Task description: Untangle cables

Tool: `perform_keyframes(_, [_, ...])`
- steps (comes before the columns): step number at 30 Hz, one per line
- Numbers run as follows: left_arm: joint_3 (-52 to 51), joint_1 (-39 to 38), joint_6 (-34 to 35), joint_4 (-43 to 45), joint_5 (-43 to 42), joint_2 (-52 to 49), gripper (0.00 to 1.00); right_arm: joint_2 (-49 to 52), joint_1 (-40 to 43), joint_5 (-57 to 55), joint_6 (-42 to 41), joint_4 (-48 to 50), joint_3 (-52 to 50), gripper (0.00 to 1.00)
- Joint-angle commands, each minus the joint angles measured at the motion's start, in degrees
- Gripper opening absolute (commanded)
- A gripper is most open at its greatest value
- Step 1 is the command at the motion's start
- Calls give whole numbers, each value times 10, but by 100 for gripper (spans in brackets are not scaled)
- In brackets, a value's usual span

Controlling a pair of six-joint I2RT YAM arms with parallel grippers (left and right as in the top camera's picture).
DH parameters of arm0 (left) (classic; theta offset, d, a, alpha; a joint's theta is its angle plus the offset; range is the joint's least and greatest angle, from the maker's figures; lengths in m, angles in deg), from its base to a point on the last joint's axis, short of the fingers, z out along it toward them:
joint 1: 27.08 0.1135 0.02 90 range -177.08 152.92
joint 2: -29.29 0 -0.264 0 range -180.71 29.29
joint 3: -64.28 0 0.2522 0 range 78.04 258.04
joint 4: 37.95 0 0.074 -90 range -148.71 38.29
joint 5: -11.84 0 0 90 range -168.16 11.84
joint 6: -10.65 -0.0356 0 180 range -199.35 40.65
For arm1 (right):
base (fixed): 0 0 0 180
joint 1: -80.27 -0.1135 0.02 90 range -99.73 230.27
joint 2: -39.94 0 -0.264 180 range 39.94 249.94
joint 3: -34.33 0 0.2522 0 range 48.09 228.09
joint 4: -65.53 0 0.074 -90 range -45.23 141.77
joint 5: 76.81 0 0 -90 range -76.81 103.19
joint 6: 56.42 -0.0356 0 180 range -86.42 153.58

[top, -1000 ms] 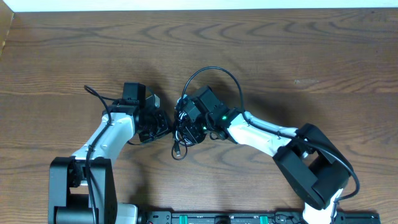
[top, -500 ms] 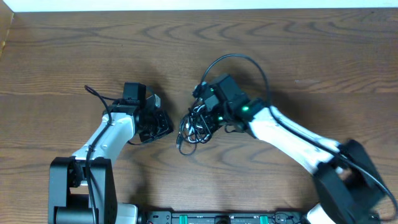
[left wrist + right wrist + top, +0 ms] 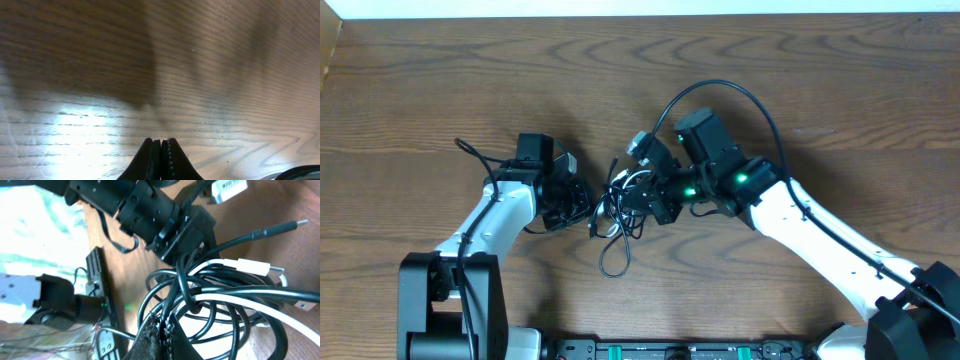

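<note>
Dark wood-grain table (image 3: 440,80) fills my overhead feed, with a pale strip along the far edge. Both arms reach in from the near side and meet close to the middle.

Between them sit the cables (image 3: 620,200), a tight knot of thin black cords with one white cord (image 3: 250,300) threaded through it. One black loop (image 3: 612,262) trails out of the knot toward the near edge and hangs in the air.

From the right wrist camera I see the right gripper (image 3: 161,327) pinched closed, and several black cords converge right at its fingertips, so I read it as clamped on the bundle. Overhead, the right gripper (image 3: 650,200) sits against the right side of the knot. A white plug (image 3: 252,266) and a black plug with a metal tip (image 3: 285,227) stick out of the tangle to the right in that view.

On its own camera the left gripper (image 3: 161,150) has its fingers pressed together, and I see nothing but bare wood beyond them. Overhead, the left gripper (image 3: 586,205) is just beside the left edge of the knot; whether it touches a cord I cannot tell. The right wrist view shows it as a black block (image 3: 182,230) just beyond the loops.
</note>
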Motion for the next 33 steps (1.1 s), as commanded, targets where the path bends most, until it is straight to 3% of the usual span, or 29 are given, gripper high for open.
perform_keyframes(1, [-3, 11, -7, -4, -2, -3, 8, -2, 15, 45, 27, -11, -5, 1])
perform_keyframes(18, [-3, 12, -8, -6, -2, -3, 8, 118, 19, 49, 21, -5, -25, 1])
perform_keyframes(23, [-3, 12, -7, -6, -2, -3, 8, 127, 45, -35, 21, -91, -24, 13])
perform_keyframes(33, [-3, 12, -7, -6, -2, -3, 8, 127, 72, -203, 21, -185, -24, 20])
